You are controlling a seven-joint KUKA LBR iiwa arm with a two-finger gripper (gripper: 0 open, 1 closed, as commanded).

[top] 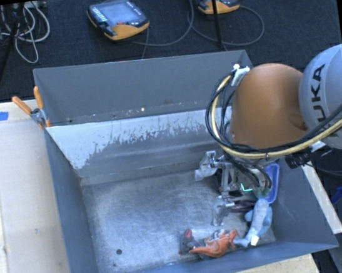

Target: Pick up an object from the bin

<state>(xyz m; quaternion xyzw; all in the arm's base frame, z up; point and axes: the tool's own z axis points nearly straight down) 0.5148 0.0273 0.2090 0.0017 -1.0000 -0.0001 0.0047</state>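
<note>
The gripper (226, 204) hangs low at four o'clock in the bin (128, 146); whether it is released or clenched I cannot tell. An orange lizard-like toy (219, 244) lies just at its six o'clock, against the near wall, with its long axis running nine-to-three. A pale blue piece (259, 217) at the gripper's four o'clock is partly hidden by the arm.

Blue object (273, 178) partly behind gripper (229, 201)
</note>
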